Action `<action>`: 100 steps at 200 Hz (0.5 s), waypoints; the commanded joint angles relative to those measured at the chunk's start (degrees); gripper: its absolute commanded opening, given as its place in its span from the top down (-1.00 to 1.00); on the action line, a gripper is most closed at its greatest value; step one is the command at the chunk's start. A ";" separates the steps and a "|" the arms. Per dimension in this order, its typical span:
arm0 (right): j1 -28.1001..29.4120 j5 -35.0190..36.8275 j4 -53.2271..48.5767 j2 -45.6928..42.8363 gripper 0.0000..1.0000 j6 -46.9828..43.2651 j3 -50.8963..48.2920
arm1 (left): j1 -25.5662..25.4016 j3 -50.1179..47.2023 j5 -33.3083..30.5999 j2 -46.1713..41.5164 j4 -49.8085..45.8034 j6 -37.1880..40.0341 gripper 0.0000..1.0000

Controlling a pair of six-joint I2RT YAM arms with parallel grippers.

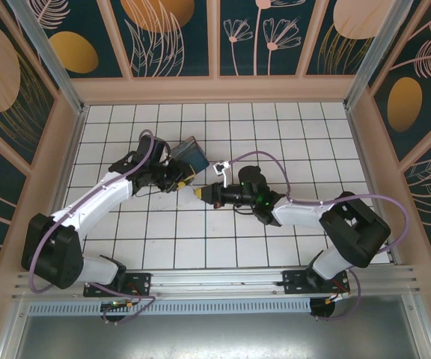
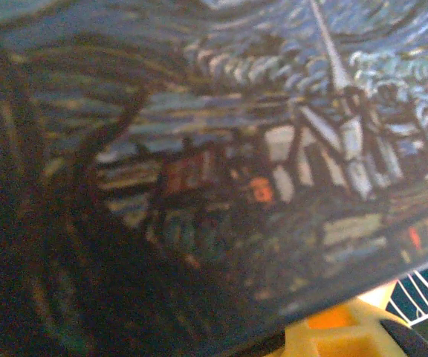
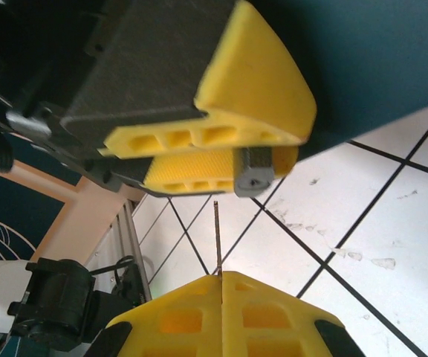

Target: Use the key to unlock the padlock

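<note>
padlock (image 3: 253,172): pinched by the jaws of the left gripper (image 3: 270,147), just beside the painted box (image 3: 377,59).
key (image 3: 217,238): clamped in the pressed-together jaws of the right gripper (image 3: 220,277), near the painted box, not touching it.

Nothing legible anywhere: no text, label, brand, number or sign. Across most of the left wrist view, only brushwork of a night-time village on the blue painted box (image 2: 273,149). Along the top and sides of the overhead view, only flower and leaf drawings on the wall panels (image 1: 174,37).
</note>
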 commanded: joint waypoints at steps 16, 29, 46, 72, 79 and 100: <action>-1.66 -1.78 0.99 -0.03 1.00 0.03 -1.25 | 1.32 3.38 2.12 0.12 -0.22 2.62 0.72; -2.22 -2.96 1.99 0.19 1.00 0.61 -1.81 | 1.53 3.85 2.51 0.31 -0.71 3.23 0.73; -2.40 -3.99 3.18 0.60 1.00 1.00 -1.41 | 1.50 3.94 3.29 0.61 -0.80 3.92 0.72; -2.49 -4.96 3.80 2.02 1.00 1.20 -0.06 | 1.53 4.05 3.85 0.88 -1.12 4.55 0.72; -2.49 -5.22 4.47 2.26 1.00 1.34 -0.01 | 1.52 4.05 3.96 0.83 -1.11 4.76 0.72; -2.49 -5.63 4.20 2.72 1.00 1.11 0.86 | 1.50 4.02 4.31 0.83 -1.02 5.19 0.72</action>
